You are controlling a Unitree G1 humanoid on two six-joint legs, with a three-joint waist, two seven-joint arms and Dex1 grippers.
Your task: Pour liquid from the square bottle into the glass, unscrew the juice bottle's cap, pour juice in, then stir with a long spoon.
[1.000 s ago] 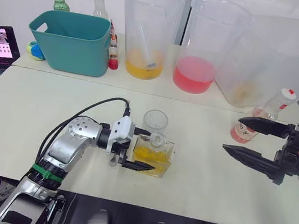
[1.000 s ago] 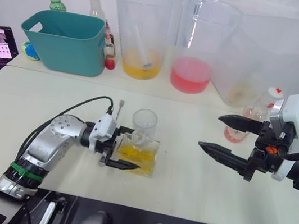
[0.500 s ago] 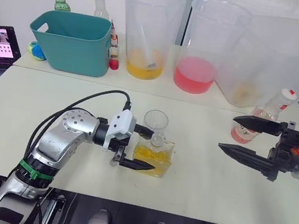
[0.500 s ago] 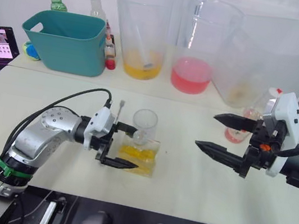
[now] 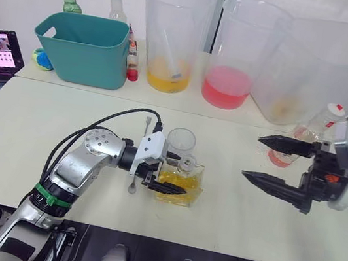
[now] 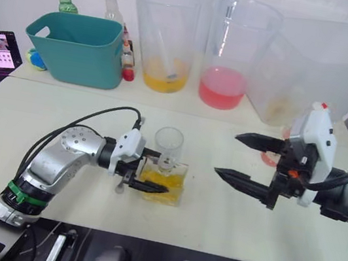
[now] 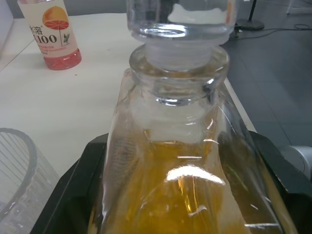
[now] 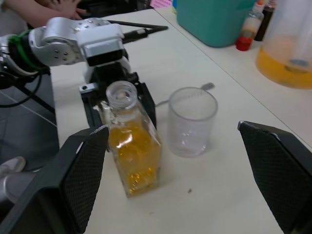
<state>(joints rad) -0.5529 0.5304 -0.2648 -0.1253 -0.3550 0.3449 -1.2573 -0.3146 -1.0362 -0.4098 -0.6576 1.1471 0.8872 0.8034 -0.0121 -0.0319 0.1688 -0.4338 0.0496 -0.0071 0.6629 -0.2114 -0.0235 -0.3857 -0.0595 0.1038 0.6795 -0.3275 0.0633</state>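
Right end effector (image 5: pixel 263 159) shifted inward toward the glass (image 5: pixel 181 143), fingers spread, left end effector (image 5: pixel 177 175) clamped on the square bottle (image 5: pixel 181 181), apparently upright, on tabletop (image 5: pixel 17 119).

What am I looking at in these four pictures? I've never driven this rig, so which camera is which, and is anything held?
Two pictures come from the humanoid's head, looking down over both arms; the other two from cameras on each wrist. On the pale table, the left gripper has its two black fingers closed around the square bottle, stopper in, yellow liquid inside. The empty glass stands just behind it, the long spoon beside it. The right gripper hangs open, holding nothing, in front of the juice bottle. Big beakers and a teal bin sit at the back.
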